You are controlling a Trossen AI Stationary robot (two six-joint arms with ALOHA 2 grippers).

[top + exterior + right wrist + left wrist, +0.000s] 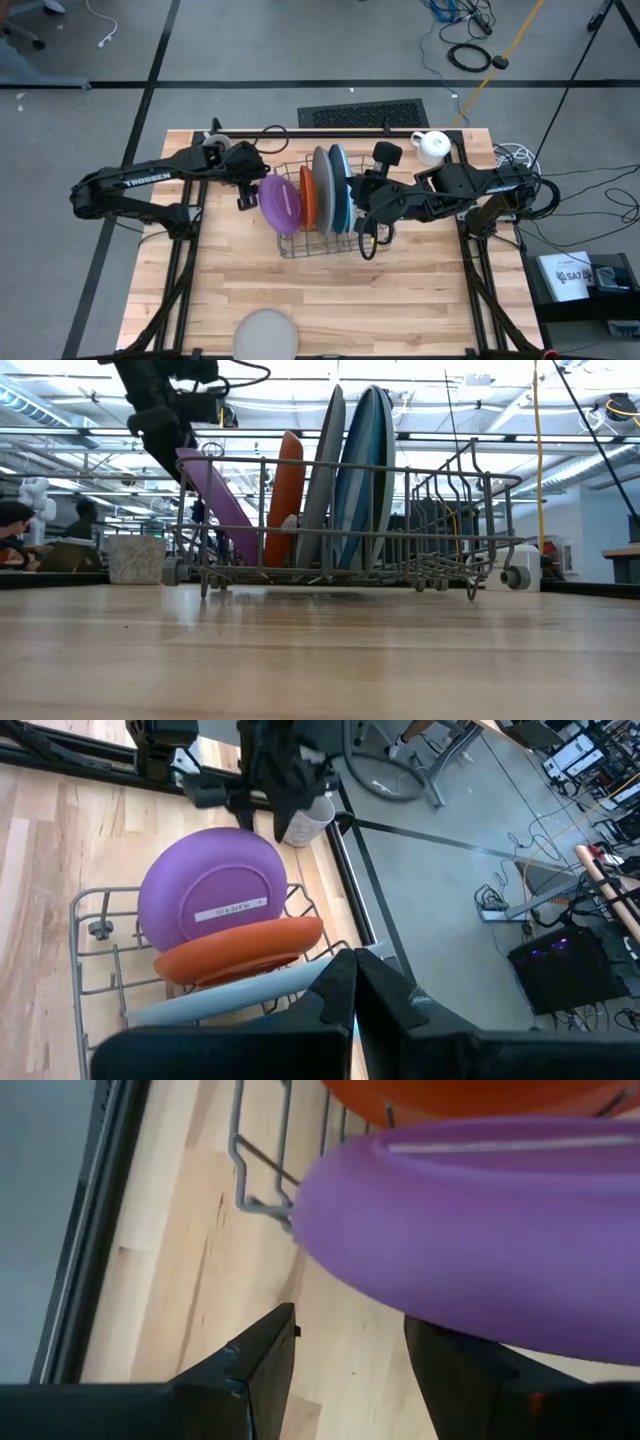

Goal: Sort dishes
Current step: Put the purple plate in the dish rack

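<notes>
A wire dish rack (290,245) stands mid-table. A purple plate (280,203) leans in its left end, lower rim in the rack. Beside it an orange plate (307,200), a grey plate (322,190) and a blue plate (340,185) stand on edge. My left gripper (350,1360) is open at the purple plate's upper rim (190,458). My right gripper (355,980) is shut and empty over the rack's right part (362,200). A whitish-grey plate (265,335) lies flat at the table's near edge. My left gripper stands open beside the purple plate's upper rim (420,1315), coming from the table's left. Bare table shows between its fingers. I cannot tell whether a finger touches the rim.
A white mug (432,147) stands at the far right of the table, behind my right arm. Bare wood lies in front of the rack, toward the near edge. People and desks show beyond the table in the low view.
</notes>
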